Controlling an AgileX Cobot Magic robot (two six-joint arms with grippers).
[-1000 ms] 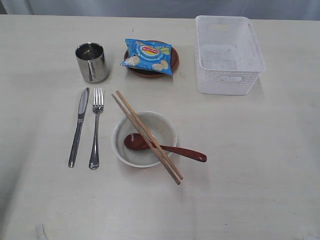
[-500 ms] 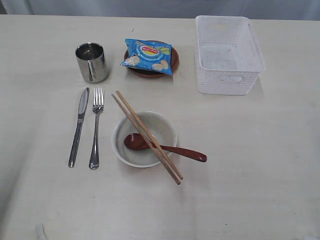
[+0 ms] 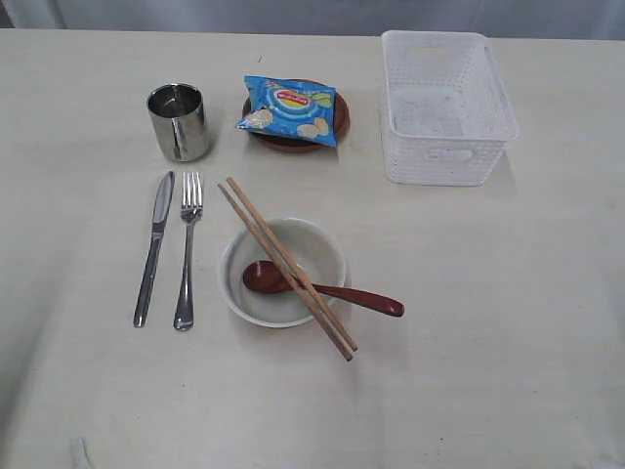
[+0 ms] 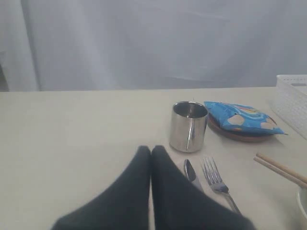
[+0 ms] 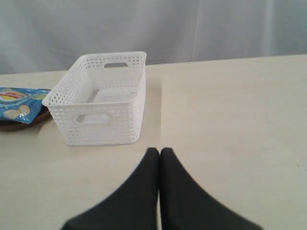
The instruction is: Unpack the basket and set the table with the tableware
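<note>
The white perforated plastic basket (image 3: 444,156) stands at the upper right of the exterior view on the pale cream desk (image 3: 508,322), its bare floor showing. At upper left is a steel cup (image 3: 178,121), and beside it a blue chip bag (image 3: 290,109) lies on a small brown plate (image 3: 344,117). Lower down, a steel knife (image 3: 153,246) and steel fork (image 3: 187,252) lie side by side, left of a cream bowl (image 3: 256,311). Wooden chopsticks (image 3: 288,266) rest across the bowl's rim and a reddish-brown spoon (image 3: 322,288) sits inside. The left hand (image 4: 151,149) and right hand (image 5: 159,151) are both narrow — tips pressed together, holding nothing.

You've got 1 worktop (image 3: 508,313) w/ 1 white basket (image 3: 444,161), 1 steel cup (image 3: 179,122), 1 knife (image 3: 154,244), 1 fork (image 3: 187,254), 1 cream bowl (image 3: 317,244), 1 red-brown spoon (image 3: 361,296), 2 wooden chopsticks (image 3: 288,266), 1 brown plate (image 3: 343,117), 1 blue chip bag (image 3: 290,108).
</note>
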